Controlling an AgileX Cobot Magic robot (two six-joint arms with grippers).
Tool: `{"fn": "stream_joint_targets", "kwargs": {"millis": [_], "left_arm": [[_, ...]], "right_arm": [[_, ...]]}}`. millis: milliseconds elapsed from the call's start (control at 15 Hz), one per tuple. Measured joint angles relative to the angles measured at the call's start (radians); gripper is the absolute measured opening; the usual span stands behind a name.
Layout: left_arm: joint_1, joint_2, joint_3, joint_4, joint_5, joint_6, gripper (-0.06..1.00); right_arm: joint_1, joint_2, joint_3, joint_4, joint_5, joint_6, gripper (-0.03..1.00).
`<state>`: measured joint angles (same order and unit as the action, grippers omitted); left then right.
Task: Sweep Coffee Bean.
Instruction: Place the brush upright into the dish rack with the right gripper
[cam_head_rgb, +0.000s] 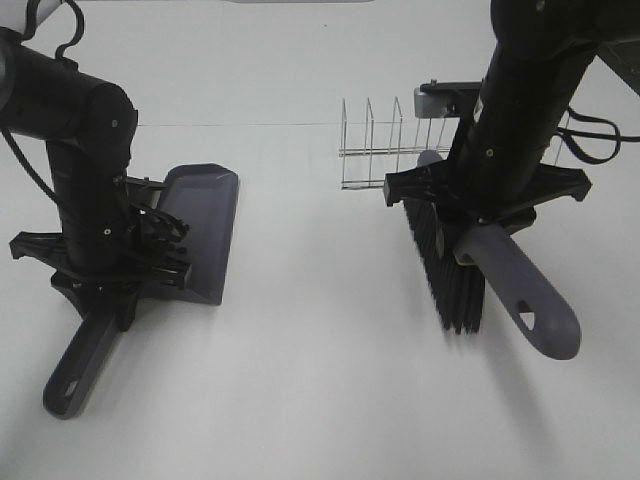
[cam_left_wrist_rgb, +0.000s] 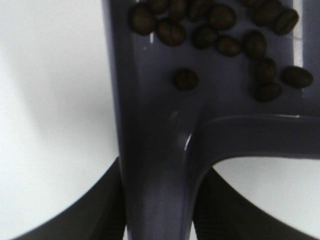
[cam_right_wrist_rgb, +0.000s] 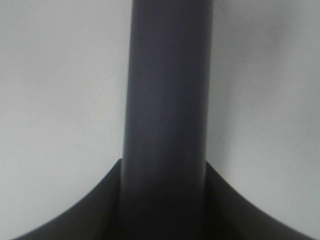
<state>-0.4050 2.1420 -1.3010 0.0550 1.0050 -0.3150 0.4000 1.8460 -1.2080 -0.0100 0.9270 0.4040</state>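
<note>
Sweep judged near its close. The left gripper (cam_head_rgb: 108, 268), jaws pressed together on the pan's handle, holds the pan (cam_head_rgb: 205, 225) at 9 o'clock on the table (cam_head_rgb: 320, 390). The beans (cam_left_wrist_rgb: 220, 35) lie inside the pan, clustered on its floor near the handle root. The right gripper (cam_head_rgb: 480, 205), clamped on the brush's handle, holds the brush (cam_head_rgb: 448, 275) at 3 o'clock, well apart from the pan. A rack (cam_head_rgb: 372, 148) stands at 1 o'clock. No stray beans show. The next move calls for bringing the brush to the rack while the pan stays on the table.
</note>
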Motion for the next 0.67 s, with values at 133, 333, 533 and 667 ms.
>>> {"fn": "stream_joint_targets", "kwargs": {"millis": [133, 333, 533, 667], "left_arm": [[0.012, 0.0, 0.0, -0.034, -0.002, 0.004, 0.33], [0.021, 0.0, 0.0, -0.075, -0.004, 0.011, 0.33], [0.021, 0.0, 0.0, -0.076, -0.004, 0.016, 0.33], [0.021, 0.0, 0.0, -0.075, -0.005, 0.018, 0.33]], "right_arm": [[0.0, 0.066, -0.03, 0.01, 0.0, -0.013, 0.28], [0.0, 0.154, -0.133, 0.01, 0.001, -0.026, 0.28], [0.0, 0.204, -0.219, -0.044, 0.044, -0.021, 0.28], [0.0, 0.216, -0.262, -0.102, 0.092, -0.001, 0.28]]}}
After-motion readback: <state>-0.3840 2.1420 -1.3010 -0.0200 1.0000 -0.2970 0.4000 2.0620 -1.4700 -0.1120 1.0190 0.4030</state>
